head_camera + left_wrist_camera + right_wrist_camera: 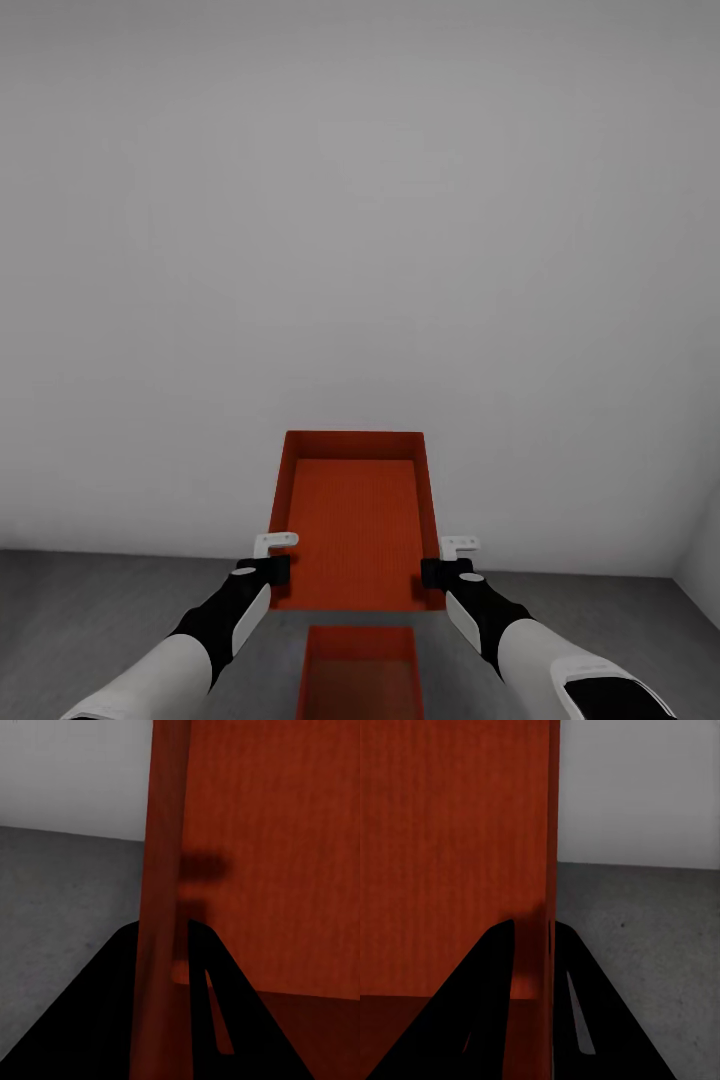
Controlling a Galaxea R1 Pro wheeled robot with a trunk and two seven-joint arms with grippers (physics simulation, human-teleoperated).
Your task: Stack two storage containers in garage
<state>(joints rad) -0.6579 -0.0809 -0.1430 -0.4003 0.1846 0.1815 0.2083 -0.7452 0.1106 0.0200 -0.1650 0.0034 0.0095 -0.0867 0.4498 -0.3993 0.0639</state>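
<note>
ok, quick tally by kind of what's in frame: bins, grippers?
Orange-red storage containers: 2, the held container and the lower container on the floor
Grippers: 2, left gripper and right gripper, each clamped on a side wall of the held container
Total: 4
</note>
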